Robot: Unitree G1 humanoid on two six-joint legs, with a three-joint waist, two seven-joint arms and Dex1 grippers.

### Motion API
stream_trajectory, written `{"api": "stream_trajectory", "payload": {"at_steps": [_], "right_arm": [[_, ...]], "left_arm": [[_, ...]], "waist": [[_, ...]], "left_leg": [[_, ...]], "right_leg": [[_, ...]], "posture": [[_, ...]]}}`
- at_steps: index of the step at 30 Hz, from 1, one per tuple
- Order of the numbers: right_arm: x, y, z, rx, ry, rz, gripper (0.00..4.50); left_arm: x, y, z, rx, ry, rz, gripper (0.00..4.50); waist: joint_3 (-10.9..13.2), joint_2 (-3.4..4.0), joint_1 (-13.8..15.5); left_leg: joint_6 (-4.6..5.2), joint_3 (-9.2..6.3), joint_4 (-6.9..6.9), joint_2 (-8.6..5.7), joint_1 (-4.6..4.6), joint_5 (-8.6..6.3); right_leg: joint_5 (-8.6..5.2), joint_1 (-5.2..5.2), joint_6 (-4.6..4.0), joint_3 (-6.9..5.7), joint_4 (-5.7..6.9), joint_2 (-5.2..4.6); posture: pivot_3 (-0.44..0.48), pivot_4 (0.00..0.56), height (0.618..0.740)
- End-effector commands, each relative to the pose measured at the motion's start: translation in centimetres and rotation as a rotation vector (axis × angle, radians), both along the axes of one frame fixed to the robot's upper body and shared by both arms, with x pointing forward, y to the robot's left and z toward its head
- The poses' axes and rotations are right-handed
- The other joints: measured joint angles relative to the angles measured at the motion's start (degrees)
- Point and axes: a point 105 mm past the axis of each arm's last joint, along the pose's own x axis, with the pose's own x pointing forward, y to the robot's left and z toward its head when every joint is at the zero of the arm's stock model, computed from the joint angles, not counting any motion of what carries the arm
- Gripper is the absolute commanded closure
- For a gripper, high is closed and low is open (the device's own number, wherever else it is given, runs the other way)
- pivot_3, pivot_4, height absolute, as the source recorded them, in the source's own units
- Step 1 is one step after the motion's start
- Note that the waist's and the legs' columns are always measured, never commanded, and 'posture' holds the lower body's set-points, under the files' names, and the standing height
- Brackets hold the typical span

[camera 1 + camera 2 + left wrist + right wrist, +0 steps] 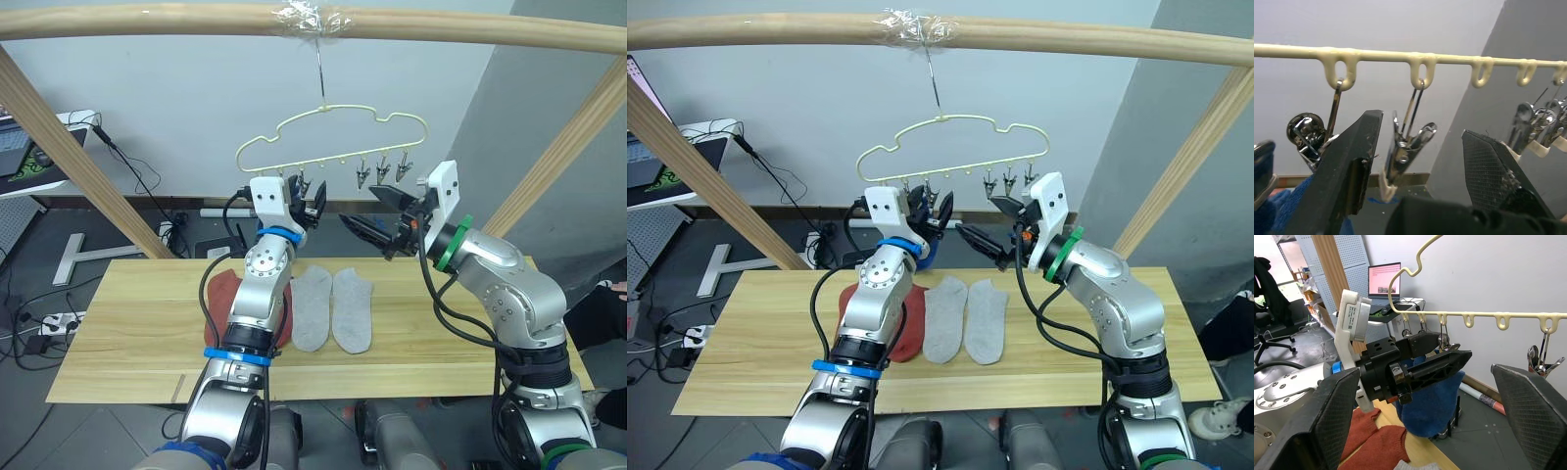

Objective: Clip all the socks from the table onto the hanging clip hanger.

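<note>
Hanging: the pale-yellow clip hanger point(328, 132) hangs by its hook from a wooden pole point(313, 24) above the far side of the table point(127, 333).
Clips: small metal clips dangle from loops along the hanger's lower bar; three hang together at its right end point(384, 168).
Left gripper: the left gripper point(306, 204) is raised to the left part of the lower bar, its two black fingers spread apart. In the left wrist view one metal clip point(1405, 149) hangs between the fingers, close to the left one; whether it touches cannot be told.
Blue sock: a blue sock point(1432, 401) hangs down just beside the left gripper, under the left end of the bar; which clip holds it cannot be told.
Right gripper: the right gripper point(377, 217) is raised near the right part of the bar, pointing left toward the left gripper, its fingers wide open and holding nothing.
Grey socks: two light grey socks point(333, 308) lie flat side by side at the middle of the table.
Red socks: rust-red socks point(854, 304) lie just left of the grey ones, partly hidden behind the left arm.
</note>
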Motion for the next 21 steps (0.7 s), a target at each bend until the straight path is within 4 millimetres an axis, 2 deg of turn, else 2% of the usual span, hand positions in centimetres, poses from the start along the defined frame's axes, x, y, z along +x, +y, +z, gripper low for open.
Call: {"api": "stream_trajectory", "payload": {"at_steps": [1, 10, 13, 17, 21], "right_arm": [[-0.83, 0.15, 2.02, 0.016, -0.083, 0.030, 0.00], [-0.76, 0.12, 2.03, 0.023, -0.077, 0.026, 0.00], [-0.68, -0.06, 1.86, 0.023, -0.071, 0.018, 0.00], [-0.67, -0.10, 1.91, 0.030, -0.067, 0.014, 0.00], [-0.64, -0.13, 1.86, 0.031, -0.065, 0.011, 0.00]], "left_arm": [[-0.61, -0.10, 1.62, 0.004, -0.083, 0.017, 1.56], [-0.68, -0.62, 1.63, 0.020, -0.092, 0.008, 1.56], [-0.79, -0.89, 1.69, 0.025, -0.099, -0.002, 2.12], [-0.63, -0.89, 1.67, 0.026, -0.092, 0.009, 3.32], [-0.59, -0.92, 1.80, 0.026, -0.094, 0.012, 3.32]], "waist": [[0.00, 0.00, 0.01], [0.00, 0.00, 0.01], [0.00, 0.00, 0.01], [0.00, 0.00, 0.01], [0.00, 0.00, 0.01]], "left_leg": [[0.00, 0.00, 0.00, 0.00, 0.00, 0.00], [0.00, 0.00, 0.00, 0.00, 0.00, 0.00], [0.00, 0.00, 0.00, 0.00, 0.00, 0.00], [0.00, 0.00, 0.00, 0.00, 0.00, 0.00], [0.00, 0.00, 0.00, 0.00, 0.00, 0.00]], "right_leg": [[0.00, 0.00, 0.00, 0.00, 0.00, 0.00], [0.00, 0.00, 0.00, -0.01, 0.00, 0.00], [0.00, 0.00, 0.00, -0.01, 0.00, 0.00], [0.00, 0.00, 0.00, -0.01, 0.00, 0.00], [0.00, 0.00, 0.00, -0.01, 0.00, 0.00]], "posture": [[-0.068, 0.187, 0.740], [-0.067, 0.186, 0.740], [-0.070, 0.190, 0.740], [-0.071, 0.191, 0.740], [-0.071, 0.195, 0.740]]}}
